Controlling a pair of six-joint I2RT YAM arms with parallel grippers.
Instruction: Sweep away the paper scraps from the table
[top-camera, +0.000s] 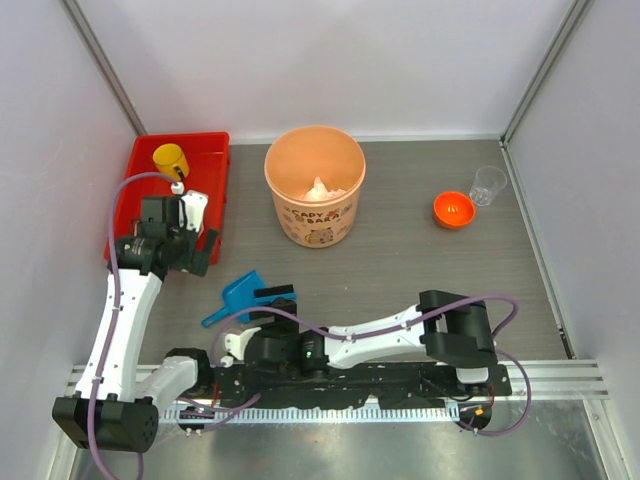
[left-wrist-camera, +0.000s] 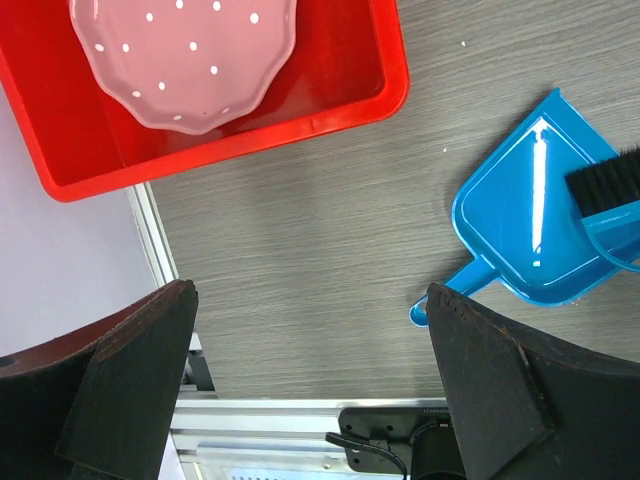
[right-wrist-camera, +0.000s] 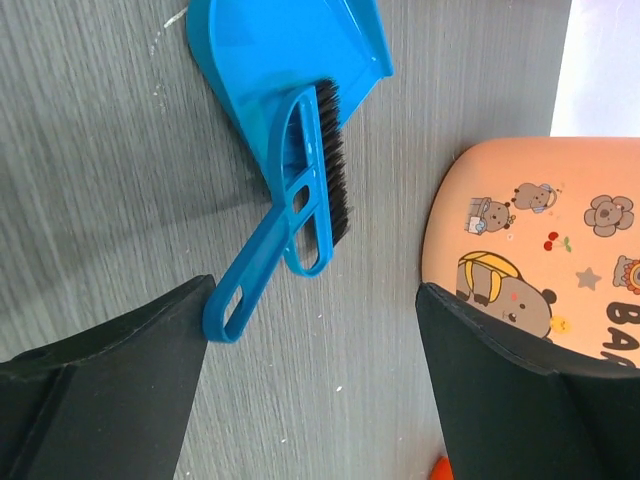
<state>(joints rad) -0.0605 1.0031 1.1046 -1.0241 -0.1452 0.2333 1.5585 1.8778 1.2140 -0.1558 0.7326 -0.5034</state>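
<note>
Scraps in the bucket, tools laid down; arms need a clean exit
The paper scraps (top-camera: 320, 188) sit as a white wad inside the orange bucket (top-camera: 315, 228); the table (top-camera: 400, 260) shows only faint white flecks by the blue dustpan (right-wrist-camera: 270, 60); brush (right-wrist-camera: 300, 200) lies with bristles on the pan; left gripper (left-wrist-camera: 310, 330) spread wide, holding nothing, over bare table beside the red tray (left-wrist-camera: 390, 90); right gripper (right-wrist-camera: 315, 340) also wide and empty, above the brush handle; sweeping looks done; best raise the right arm straight up, clear of handle and bucket wall
</note>
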